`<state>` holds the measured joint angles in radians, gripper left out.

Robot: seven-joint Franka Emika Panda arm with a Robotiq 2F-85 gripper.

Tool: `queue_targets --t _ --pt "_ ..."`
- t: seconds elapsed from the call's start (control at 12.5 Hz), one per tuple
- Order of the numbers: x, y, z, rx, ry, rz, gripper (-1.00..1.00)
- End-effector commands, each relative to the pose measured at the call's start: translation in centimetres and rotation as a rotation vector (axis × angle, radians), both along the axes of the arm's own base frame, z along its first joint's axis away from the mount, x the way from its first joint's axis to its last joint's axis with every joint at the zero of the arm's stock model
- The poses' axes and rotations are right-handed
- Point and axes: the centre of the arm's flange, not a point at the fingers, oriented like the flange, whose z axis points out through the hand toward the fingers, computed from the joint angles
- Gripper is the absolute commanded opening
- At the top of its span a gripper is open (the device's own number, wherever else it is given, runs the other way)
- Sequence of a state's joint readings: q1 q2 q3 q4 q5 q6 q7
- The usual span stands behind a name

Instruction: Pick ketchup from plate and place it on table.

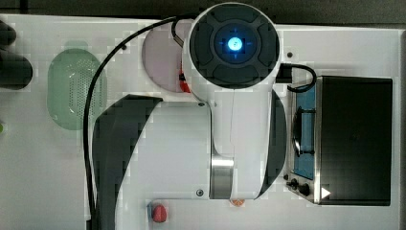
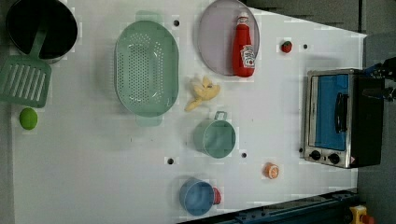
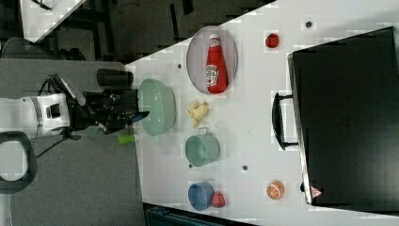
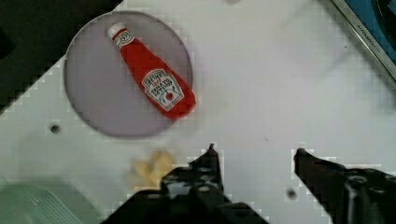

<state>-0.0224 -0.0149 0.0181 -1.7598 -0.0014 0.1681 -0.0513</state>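
Observation:
The ketchup is a red bottle with a white cap, and it lies flat on the pale lilac plate. Its base reaches the plate's rim. My gripper is open with nothing between its dark fingers, over bare white table, a short way off the bottle's base. The left view has the ketchup on the plate near the table's far edge. In the right view the ketchup rests on the plate, and my gripper appears at the right view's left. From the top view my arm covers the right part of the plate.
A green perforated basket, a yellow banana piece and a green cup lie near the plate. A blue bowl, an orange piece, a strawberry piece and a toaster oven stand further off.

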Motion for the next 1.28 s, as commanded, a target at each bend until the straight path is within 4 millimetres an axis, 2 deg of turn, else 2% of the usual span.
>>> queue_targets --t 0.08,0.24,0.4,0.72,0.96,1.28 --pt "-6.2 -2.0 6.8 0.005 0.043 -0.078 0.54" --pt "-5.9 -1.8 6.4 0.005 0.048 -0.072 0.98" --pt "-5.1 -1.2 5.2 0.007 0.069 -0.051 1.00" --pt "-2.1 0.5 0.9 0.014 0.102 0.037 1.00" --pt "0.7 1.7 -3.2 0.026 0.100 0.121 1.00" --pt "4.2 2.2 -9.8 0.050 0.104 0.273 1.00"
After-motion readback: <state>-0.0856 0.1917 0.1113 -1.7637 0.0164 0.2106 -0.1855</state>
